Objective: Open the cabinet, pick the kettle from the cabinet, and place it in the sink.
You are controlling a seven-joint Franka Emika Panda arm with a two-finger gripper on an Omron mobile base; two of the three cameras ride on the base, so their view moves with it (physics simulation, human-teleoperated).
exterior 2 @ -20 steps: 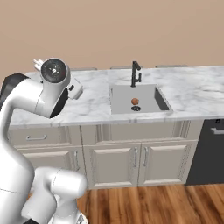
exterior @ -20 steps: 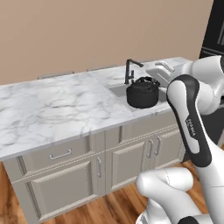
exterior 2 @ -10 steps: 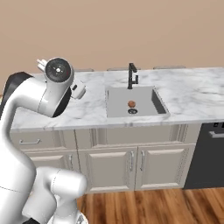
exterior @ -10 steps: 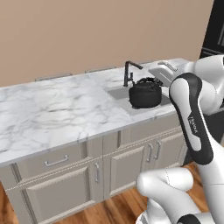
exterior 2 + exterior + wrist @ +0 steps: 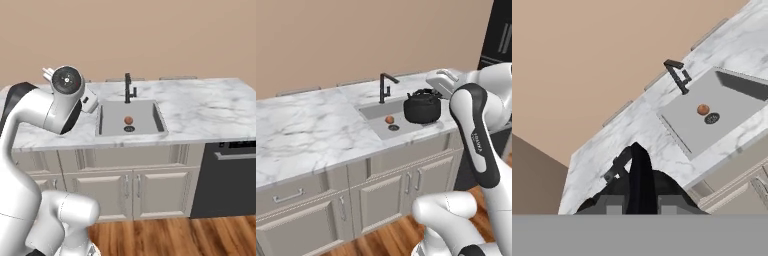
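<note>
Kettle carried by its arched handle, fingers closed on it, hanging short of the sink. Centre it above the basin, clear of faucet and ball, then lower before releasing.

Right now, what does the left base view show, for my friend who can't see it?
A white robot arm holds a black kettle in front of the right edge of a grey sink. A small orange ball lies in the basin by the drain, and a black faucet stands behind.
</note>
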